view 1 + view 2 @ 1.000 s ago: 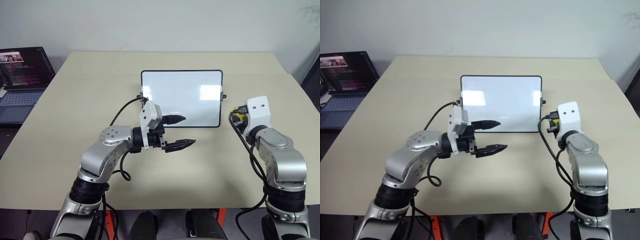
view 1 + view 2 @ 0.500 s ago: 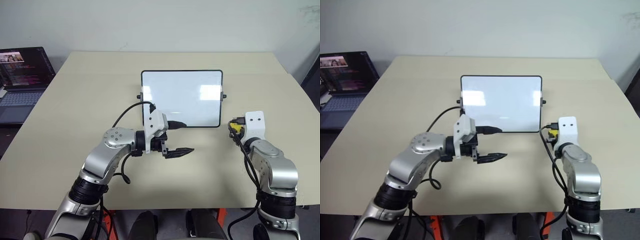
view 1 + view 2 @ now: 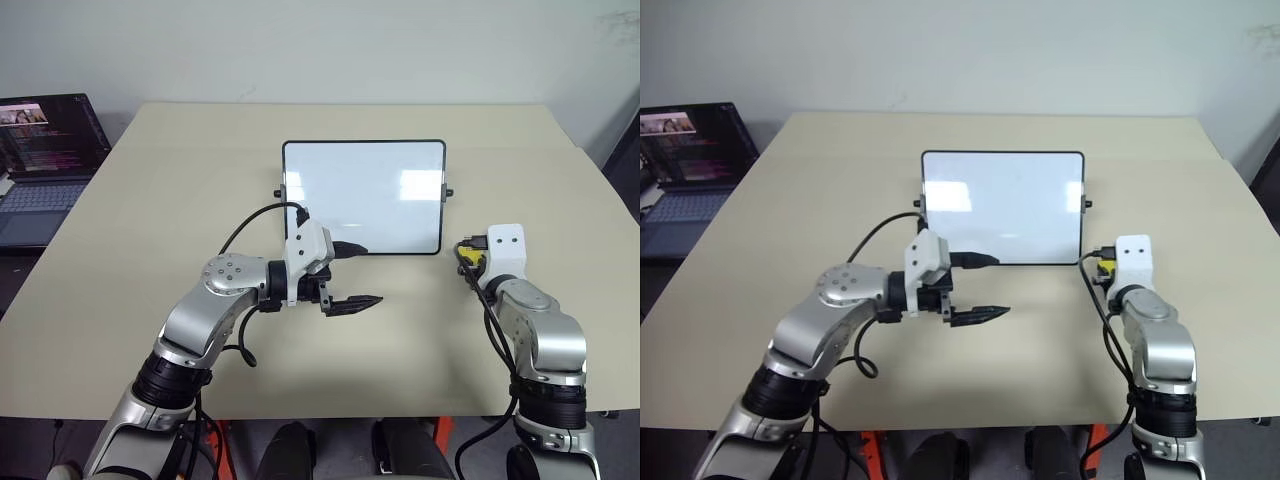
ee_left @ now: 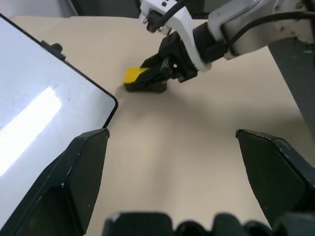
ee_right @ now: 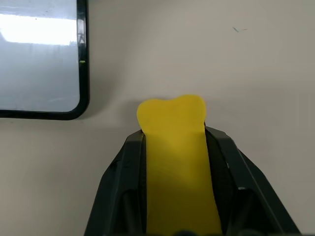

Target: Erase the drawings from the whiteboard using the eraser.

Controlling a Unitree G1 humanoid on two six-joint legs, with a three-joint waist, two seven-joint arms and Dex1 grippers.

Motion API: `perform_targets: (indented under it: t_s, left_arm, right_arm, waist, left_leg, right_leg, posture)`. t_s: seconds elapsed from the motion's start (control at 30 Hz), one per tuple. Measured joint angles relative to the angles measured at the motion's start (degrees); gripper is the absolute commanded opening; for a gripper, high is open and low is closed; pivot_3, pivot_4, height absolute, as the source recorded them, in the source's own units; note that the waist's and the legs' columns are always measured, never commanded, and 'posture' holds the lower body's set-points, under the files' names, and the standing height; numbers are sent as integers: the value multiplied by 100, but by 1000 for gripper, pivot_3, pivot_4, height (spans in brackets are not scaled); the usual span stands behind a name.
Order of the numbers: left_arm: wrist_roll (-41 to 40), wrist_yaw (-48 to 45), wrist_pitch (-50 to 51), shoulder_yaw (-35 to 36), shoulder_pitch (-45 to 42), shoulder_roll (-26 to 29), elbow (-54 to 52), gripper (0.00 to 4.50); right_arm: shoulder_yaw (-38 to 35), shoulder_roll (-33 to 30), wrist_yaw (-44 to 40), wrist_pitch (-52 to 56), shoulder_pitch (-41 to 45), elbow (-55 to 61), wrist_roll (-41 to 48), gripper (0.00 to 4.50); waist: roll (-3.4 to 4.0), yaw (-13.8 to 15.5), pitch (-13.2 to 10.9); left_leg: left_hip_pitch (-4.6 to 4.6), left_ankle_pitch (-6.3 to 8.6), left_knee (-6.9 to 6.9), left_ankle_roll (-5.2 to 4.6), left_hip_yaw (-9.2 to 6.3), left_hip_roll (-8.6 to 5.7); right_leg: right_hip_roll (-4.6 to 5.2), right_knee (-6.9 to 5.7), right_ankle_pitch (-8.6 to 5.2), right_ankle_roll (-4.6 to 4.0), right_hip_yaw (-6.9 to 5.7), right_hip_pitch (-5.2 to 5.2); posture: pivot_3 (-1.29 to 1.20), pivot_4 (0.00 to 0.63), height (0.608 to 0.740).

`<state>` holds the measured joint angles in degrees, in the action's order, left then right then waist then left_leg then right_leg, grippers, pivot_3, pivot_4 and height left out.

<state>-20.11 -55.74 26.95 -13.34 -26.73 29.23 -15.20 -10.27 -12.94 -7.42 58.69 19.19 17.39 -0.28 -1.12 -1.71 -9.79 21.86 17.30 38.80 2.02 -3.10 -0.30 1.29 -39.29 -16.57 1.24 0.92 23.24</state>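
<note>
The whiteboard (image 3: 362,195) stands in the middle of the beige table. Its face looks blank white with light glare, and the drawings are out of view. My right gripper (image 5: 175,133) is shut on the yellow eraser (image 5: 174,147), low over the table just right of the board's near right corner. The left wrist view shows that eraser (image 4: 134,75) pinched in the black fingers, at or just above the tabletop. In front of the board's near edge, my left gripper (image 3: 372,273) is open and holds nothing; it points to the right.
An open laptop (image 3: 45,150) sits off the table's far left corner. A black cable (image 3: 250,220) loops from my left wrist beside the board's left edge. Bare tabletop (image 3: 420,330) stretches between the two arms.
My right gripper has come down towards the table with the eraser still in it. The left gripper has rolled a little and stays in front of the board.
</note>
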Motion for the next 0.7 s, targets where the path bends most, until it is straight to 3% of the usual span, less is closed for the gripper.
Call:
perform_targets:
  t_s: [0.7]
  left_arm:
    - [40,-9,-127,0,-1,-3,4,4500]
  right_arm:
    - [-39,-38,129,98,-202,124,212,1301]
  waist:
    - [0,-1,0]
  left_leg:
    - [-1,0,0,0,0,1]
  right_leg:
    - [0,-2,0,0,0,0]
  posture:
    - [0,150,740]
